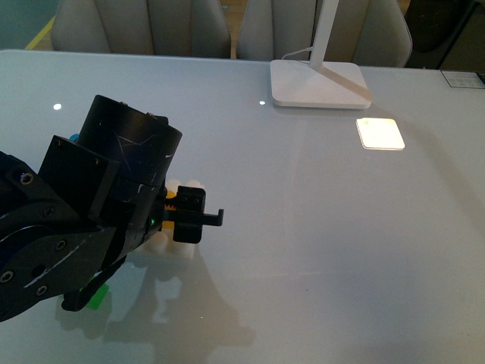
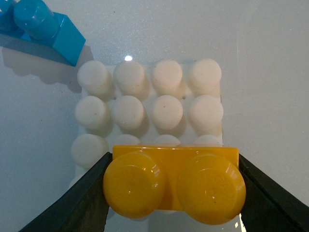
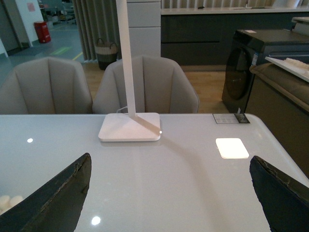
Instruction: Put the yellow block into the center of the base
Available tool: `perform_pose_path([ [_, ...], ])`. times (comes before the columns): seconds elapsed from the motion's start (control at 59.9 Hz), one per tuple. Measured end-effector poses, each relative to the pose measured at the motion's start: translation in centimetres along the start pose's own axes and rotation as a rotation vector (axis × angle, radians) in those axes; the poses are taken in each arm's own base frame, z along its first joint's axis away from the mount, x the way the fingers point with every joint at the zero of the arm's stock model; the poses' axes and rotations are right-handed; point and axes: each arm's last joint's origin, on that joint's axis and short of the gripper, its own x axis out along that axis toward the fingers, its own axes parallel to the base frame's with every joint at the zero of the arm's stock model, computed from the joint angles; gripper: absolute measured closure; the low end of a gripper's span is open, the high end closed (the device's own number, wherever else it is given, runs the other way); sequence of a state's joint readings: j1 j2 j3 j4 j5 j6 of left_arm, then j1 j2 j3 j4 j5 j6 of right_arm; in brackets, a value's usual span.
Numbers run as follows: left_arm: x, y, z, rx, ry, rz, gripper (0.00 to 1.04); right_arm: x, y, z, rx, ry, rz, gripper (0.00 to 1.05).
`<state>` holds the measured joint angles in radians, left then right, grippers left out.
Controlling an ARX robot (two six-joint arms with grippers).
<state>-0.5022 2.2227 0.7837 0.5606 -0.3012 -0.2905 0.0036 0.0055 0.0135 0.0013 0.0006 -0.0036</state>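
the yellow block (image 2: 174,186) is up in the left gripper (image 2: 173,193), pinched at its two short ends, the dark fingers (image 2: 72,205) pressed against either side, studs facing up. it hangs over the base (image 2: 166,77), and from the left wrist view it covers the stud row on the gripper's side, across the three right-hand columns. whether it's touching those studs or floating above them, i can't tell.

from the front, all this sits at about eight o'clock on the table (image 1: 341,243), the arm hiding most of it. the blue brick (image 2: 48,29) lies at ten o'clock of the base, a green brick (image 1: 97,296) down at seven, the lamp foot (image 1: 320,82) well away at one o'clock. the right gripper (image 3: 166,203) is spread wide, holding nothing, nowhere near.

here's the worry: the block looks short of centre, so a press now could seat it on the edge row instead. the base lies loose on a glossy top, and i reckon an off-square push would skate it sideways or tip its far edge up. studs half-aligned could jam the block crooked, or twist it in that end-on pinch.
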Motion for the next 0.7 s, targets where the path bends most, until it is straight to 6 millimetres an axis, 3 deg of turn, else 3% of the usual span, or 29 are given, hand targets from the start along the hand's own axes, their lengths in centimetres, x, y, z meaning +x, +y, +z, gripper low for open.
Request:
perform_pose_path([
  [0.701, 0.99, 0.19, -0.25, 0.041, 0.005, 0.011, 0.42, 0.00, 0.00, 0.00, 0.000, 0.000, 0.000, 0.09],
])
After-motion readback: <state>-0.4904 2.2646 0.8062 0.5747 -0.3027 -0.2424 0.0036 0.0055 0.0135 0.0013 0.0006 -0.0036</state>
